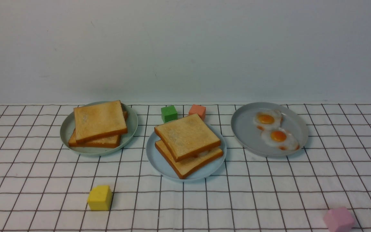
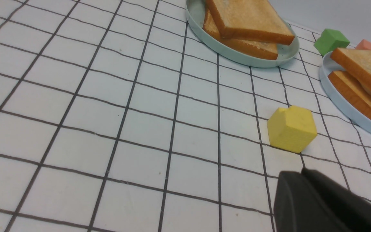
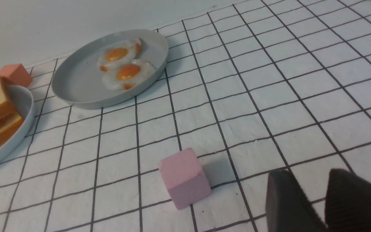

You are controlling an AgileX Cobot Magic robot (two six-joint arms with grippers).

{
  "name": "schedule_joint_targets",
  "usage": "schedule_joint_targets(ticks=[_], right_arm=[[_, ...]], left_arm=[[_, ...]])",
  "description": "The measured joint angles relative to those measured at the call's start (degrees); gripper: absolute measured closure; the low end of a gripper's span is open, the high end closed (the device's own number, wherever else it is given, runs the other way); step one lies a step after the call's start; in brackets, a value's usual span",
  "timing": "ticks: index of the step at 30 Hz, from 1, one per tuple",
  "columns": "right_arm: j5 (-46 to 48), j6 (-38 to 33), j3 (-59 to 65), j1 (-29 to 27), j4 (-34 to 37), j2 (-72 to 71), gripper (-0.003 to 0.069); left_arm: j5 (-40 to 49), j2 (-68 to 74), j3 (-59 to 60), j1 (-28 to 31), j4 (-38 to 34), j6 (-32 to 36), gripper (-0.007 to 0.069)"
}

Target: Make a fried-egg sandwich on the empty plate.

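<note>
I see the fried-egg sandwich (image 1: 188, 145) lying on the light blue plate (image 1: 155, 158) at the middle of the gridded cloth (image 1: 269, 193), its upper toast slice skewed over the lower one. Left of it, plain toast (image 1: 99, 124) sits on a grey-green plate (image 1: 131, 129); to the right, two fried eggs (image 1: 274, 129) lie on a grey plate (image 1: 246, 129). My left gripper (image 2: 304, 175) has its fingers pressed together near the yellow block (image 2: 291, 129). My right gripper (image 3: 314, 190) stands slightly spread, empty, by the pink block (image 3: 185, 178)
</note>
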Motion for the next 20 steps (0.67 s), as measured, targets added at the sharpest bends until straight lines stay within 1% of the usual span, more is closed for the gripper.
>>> schedule_joint_targets(ticks=[20], right_arm=[[0.00, 0.00, 0.00, 0.00, 0.00, 0.00, 0.0421]], left_arm=[[0.00, 0.00, 0.00, 0.00, 0.00, 0.00, 0.0585]])
